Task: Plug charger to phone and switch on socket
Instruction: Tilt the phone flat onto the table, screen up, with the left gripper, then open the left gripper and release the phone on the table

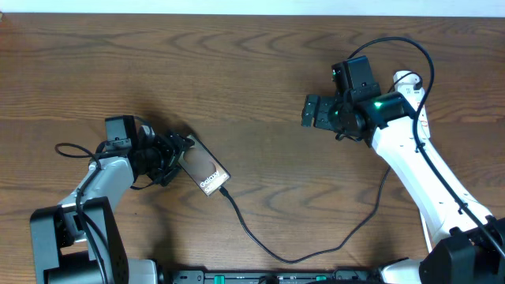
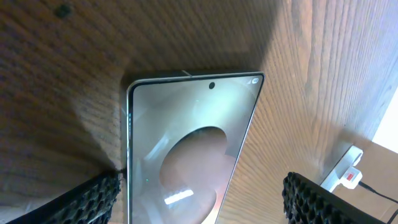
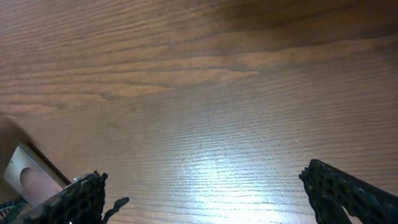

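While the left gripper (image 1: 178, 158) sits low at one short end of the phone (image 1: 207, 170), its jaws stand wide to either side and grip nothing. Left wrist view: one finger (image 2: 93, 199) just at the phone's long edge, contact uncertain; the other finger (image 2: 320, 202) clearly apart from it. Phone lies flat and diagonal on the tabletop (image 1: 260, 55), left of centre, glossy face up, white lettering near its lower-right end. Charger (image 1: 260, 241): thin black cable meets that lower-right end, then loops across the tabletop toward the right arm. Whether the plug tip is fully seated, cannot tell. Socket (image 2: 341, 173): white, with a red mark, seen in the left wrist and overhead views, well beyond the phone. Right gripper (image 1: 308, 111): fully spread, empty, above bare wood, well apart from the phone.
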Available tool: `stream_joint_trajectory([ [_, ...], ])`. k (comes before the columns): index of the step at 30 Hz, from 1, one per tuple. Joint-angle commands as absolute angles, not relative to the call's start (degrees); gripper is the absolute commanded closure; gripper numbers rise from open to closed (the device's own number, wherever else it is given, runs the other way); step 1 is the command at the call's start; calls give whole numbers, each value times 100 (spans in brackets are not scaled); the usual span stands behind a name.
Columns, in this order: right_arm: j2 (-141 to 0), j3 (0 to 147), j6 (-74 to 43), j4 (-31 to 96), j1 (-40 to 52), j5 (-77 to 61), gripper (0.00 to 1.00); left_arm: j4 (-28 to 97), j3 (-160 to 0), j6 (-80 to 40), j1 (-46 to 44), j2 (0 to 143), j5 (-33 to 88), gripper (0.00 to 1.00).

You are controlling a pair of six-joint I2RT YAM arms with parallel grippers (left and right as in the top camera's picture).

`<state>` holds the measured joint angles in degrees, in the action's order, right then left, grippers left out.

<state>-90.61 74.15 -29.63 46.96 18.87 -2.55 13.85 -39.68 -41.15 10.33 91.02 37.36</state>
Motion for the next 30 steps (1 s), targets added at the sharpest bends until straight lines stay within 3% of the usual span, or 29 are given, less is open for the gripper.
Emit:
stream_joint_trajectory([
  [1, -8991, 7430, -2902, 4722, 1922, -161, 1, 1564, -3835, -4077, 1015, 9249, 3334, 13],
  [17, -8991, 7430, -2816, 4746, 1922, -32, 1, 1638, -3839, -3903, 1020, 8726, 3402, 12],
  [30, -8991, 7430, -2821, 4766, 1918, -36, 1, 1927, -3870, -2987, 1022, 6246, 3400, 12],
])
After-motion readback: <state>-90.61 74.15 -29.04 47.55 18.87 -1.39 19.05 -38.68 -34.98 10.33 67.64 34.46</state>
